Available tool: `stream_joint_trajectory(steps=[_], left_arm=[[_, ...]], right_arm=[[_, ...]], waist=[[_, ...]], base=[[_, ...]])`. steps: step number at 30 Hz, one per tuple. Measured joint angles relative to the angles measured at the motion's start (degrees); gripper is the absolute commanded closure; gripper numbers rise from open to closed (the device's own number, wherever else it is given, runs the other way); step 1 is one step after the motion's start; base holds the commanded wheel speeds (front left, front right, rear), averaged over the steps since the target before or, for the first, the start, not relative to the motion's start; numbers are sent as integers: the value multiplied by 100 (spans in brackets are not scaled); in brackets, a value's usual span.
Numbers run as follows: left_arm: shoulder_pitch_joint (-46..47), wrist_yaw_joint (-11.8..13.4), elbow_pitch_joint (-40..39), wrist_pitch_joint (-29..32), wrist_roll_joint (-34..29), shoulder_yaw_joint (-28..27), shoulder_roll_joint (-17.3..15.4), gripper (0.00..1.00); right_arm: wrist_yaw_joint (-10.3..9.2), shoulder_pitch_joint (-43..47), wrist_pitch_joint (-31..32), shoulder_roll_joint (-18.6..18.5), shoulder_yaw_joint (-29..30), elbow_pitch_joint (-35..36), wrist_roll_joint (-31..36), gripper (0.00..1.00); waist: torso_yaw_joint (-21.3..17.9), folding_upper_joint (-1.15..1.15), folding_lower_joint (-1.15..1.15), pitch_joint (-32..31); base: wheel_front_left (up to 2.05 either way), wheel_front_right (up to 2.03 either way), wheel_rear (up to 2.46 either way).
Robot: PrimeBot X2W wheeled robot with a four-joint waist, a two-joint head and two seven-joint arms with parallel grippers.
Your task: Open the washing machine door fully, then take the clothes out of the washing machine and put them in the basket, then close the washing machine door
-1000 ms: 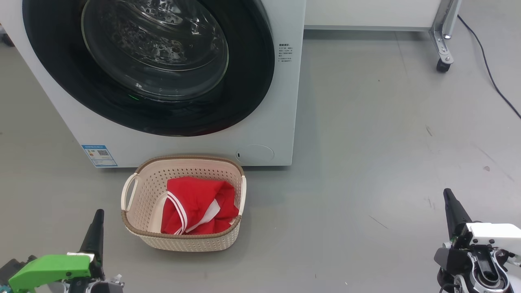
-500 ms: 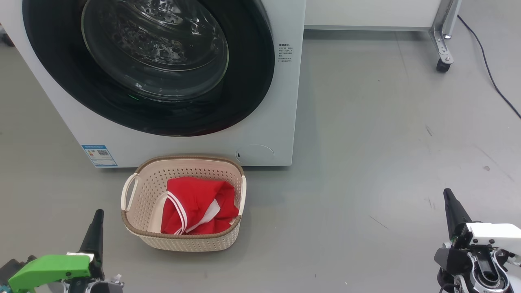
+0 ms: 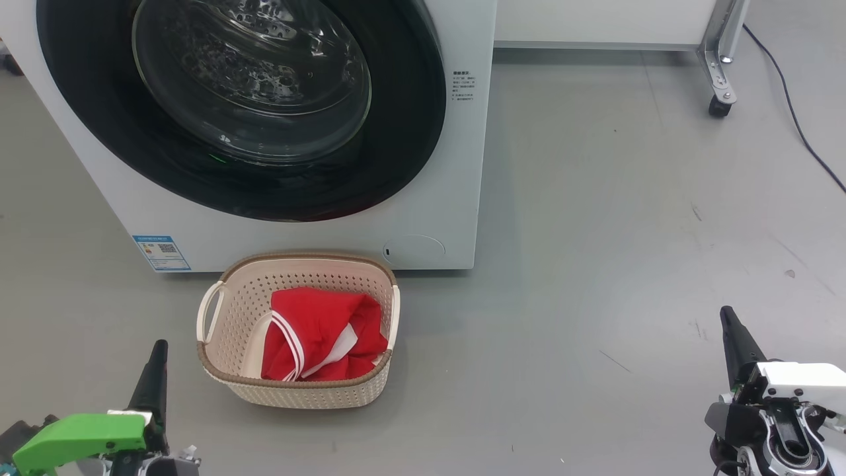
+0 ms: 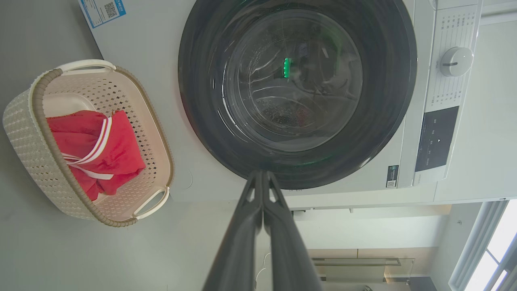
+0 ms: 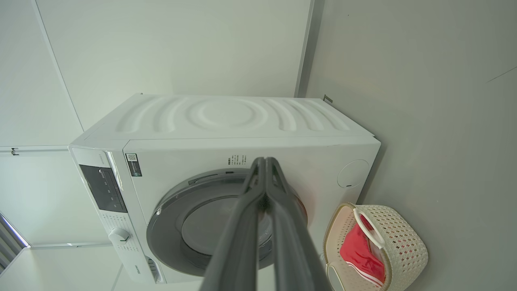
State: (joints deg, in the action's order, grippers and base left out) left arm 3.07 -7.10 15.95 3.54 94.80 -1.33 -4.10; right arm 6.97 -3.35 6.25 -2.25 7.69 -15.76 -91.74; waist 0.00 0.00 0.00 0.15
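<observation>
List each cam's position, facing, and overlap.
Head view: on head, facing forward-down at big white front-loading washing machine, cream perforated basket, bright red clothes inside; left gripper lower left, right gripper lower right.
Left wrist view: on left wrist, facing the glossy black-rimmed round door along its shut fingers.
Right wrist view: on right wrist, facing the machine's front and side along shut fingers.
Shared: all three show machine, basket, clothes.

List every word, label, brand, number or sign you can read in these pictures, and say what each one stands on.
Nothing can be quoted with confidence; all the print is on the washing machine.
On the blue label sticker, low on the front: QR code and print, too small.
On the printed text block beside the washing machine door: too small.
On the control panel and around the dial: blurred.
On the black sticker: too small.
</observation>
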Motion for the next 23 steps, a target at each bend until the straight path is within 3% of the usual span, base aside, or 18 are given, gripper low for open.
stream_joint_trajectory(steps=[23], left_arm=[[2, 0, -3, 0, 0, -9, 1, 100]], right_arm=[[0, 0, 0, 0, 1, 0, 0, 100]], waist=[[0, 0, 0, 1]], base=[[0, 0, 0]])
